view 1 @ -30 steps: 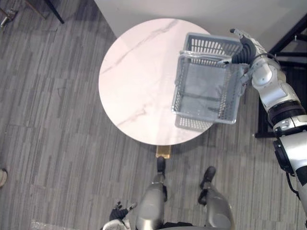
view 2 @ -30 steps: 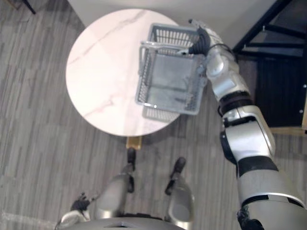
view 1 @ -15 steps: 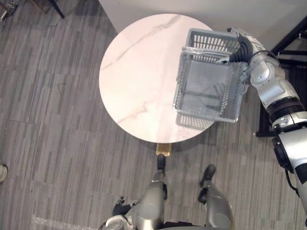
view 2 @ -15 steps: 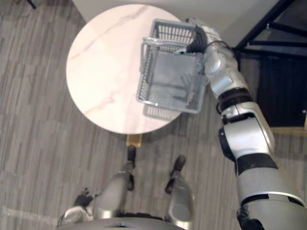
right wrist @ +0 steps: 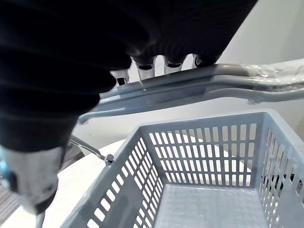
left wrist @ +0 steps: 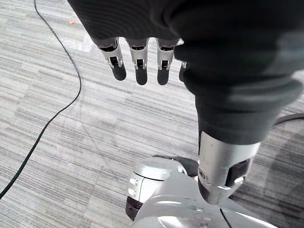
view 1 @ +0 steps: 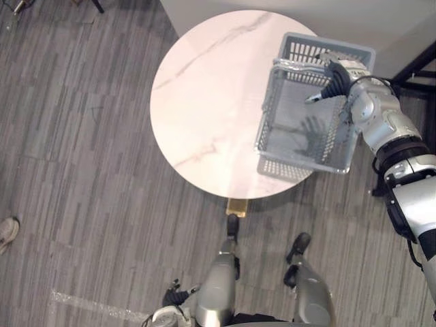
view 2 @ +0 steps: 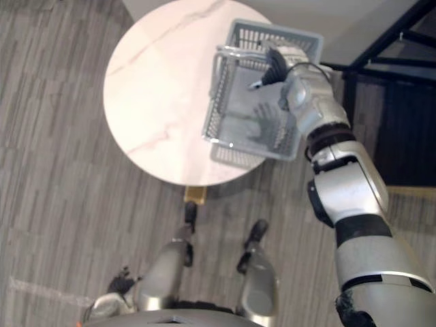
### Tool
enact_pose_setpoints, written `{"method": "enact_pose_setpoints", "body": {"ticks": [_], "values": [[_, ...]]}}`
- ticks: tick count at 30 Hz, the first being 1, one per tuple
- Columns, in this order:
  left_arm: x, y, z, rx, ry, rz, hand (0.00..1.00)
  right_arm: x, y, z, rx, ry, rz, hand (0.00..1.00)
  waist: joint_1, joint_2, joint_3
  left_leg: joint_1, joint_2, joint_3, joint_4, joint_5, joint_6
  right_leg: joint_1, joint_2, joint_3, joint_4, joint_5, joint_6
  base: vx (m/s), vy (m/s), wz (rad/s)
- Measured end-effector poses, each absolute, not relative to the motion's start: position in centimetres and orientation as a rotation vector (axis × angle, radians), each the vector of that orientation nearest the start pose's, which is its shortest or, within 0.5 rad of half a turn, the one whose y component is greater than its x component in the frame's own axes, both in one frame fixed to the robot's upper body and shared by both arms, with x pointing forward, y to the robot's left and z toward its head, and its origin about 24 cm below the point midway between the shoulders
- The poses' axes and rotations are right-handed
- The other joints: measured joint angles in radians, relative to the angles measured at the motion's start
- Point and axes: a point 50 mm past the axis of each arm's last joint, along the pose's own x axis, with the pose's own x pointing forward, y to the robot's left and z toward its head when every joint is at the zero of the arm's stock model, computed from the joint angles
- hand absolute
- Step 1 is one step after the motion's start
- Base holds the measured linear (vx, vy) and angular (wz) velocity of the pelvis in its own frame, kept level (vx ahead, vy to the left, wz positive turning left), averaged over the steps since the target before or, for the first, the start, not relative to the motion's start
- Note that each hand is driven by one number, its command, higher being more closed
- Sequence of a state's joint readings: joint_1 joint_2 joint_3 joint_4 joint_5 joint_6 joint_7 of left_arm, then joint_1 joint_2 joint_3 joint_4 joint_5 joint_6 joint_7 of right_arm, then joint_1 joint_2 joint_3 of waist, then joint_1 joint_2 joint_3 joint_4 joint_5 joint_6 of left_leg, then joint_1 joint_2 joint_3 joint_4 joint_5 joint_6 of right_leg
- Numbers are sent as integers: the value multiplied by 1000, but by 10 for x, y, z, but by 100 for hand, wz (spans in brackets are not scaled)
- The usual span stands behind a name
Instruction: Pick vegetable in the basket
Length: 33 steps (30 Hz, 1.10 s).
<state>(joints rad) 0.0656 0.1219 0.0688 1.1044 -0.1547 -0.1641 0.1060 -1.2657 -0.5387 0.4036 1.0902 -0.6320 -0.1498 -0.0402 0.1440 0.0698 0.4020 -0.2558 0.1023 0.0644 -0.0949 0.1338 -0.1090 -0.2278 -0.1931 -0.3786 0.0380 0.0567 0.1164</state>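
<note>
A grey plastic mesh basket [view 1: 328, 48] sits at the right side of the round white marble table [view 1: 204, 102], its right part past the table's edge. Nothing lies in it. Its two handles [view 1: 293, 66] stand raised together. My right hand [view 1: 337, 75] hovers over the far part of the basket, fingers [right wrist: 145, 69] straight against the handles [right wrist: 199, 85], thumb apart. Its spread-finger shadow falls on the basket floor. My left hand [left wrist: 137, 66] hangs low by my side [view 1: 170, 300], fingers relaxed, holding nothing.
A dark metal rack [view 1: 415, 68] stands just right of the table, close to my right arm. A white wall runs behind the table. A person's shoe [view 1: 7, 231] shows at the left edge on the grey striped carpet.
The camera has shifted. My right hand moved from the basket's far right corner in over the basket, and its shadow now lies on the basket floor. The basket kept its place.
</note>
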Motion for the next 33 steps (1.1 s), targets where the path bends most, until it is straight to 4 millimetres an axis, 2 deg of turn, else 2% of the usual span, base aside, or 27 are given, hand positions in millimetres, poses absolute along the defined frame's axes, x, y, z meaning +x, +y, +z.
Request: {"method": "enact_pose_setpoints", "body": {"ticks": [4, 7, 8, 10, 15, 16, 22, 33], "values": [[101, 213, -156, 15, 989, 318, 0, 422, -194, 254, -1377, -266, -58, 0, 3, 7, 6, -1, -4, -2, 0, 1, 1, -1, -4, -1, 3, 0, 0, 0, 0, 0], [97, 214, -155, 22, 976, 324, 0, 421, -198, 263, -1381, -283, -92, 0, 4, 15, 21, -4, -3, -6, 0, 2, 1, -5, -4, -2, 7, 0, 0, -1, 1, 3], [97, 214, -155, 21, 975, 324, 0, 420, -208, 268, -1388, -276, -127, 0, 5, 26, 30, -9, -4, -15, 0, 6, 2, -6, -5, -9, 10, -1, 0, -4, 3, 13], [96, 215, -155, 26, 976, 327, 0, 418, -217, 272, -1393, -266, -158, 0, 10, 31, 33, -20, -4, -23, 0, 11, 1, -13, -6, -13, 14, -1, 0, -2, 4, 13], [97, 218, -154, 37, 970, 337, 0, 417, -229, 272, -1400, -239, -182, 0, 22, 35, 35, -22, -8, -25, 0, 14, 4, -15, -10, -15, 20, -1, 0, 1, 0, 1], [97, 219, -154, 39, 969, 339, 0, 416, -229, 273, -1400, -239, -183, 100, 22, 36, 36, -22, -10, -25, 0, 15, 5, -16, -12, -15, 21, -1, 0, 0, 0, 0], [97, 230, -152, 69, 964, 360, 0, 416, -231, 274, -1401, -242, -194, 100, 23, 37, 36, -30, -13, -23, -1, 20, 8, -32, -18, -9, 35, -2, 0, 0, 0, 0], [97, 231, -151, 76, 956, 375, 0, 417, -225, 270, -1448, -256, -167, 100, 24, 40, 37, -29, -13, -21, 0, 20, 8, -32, -19, -7, 35, -2, 0, 0, 0, 0]]}}
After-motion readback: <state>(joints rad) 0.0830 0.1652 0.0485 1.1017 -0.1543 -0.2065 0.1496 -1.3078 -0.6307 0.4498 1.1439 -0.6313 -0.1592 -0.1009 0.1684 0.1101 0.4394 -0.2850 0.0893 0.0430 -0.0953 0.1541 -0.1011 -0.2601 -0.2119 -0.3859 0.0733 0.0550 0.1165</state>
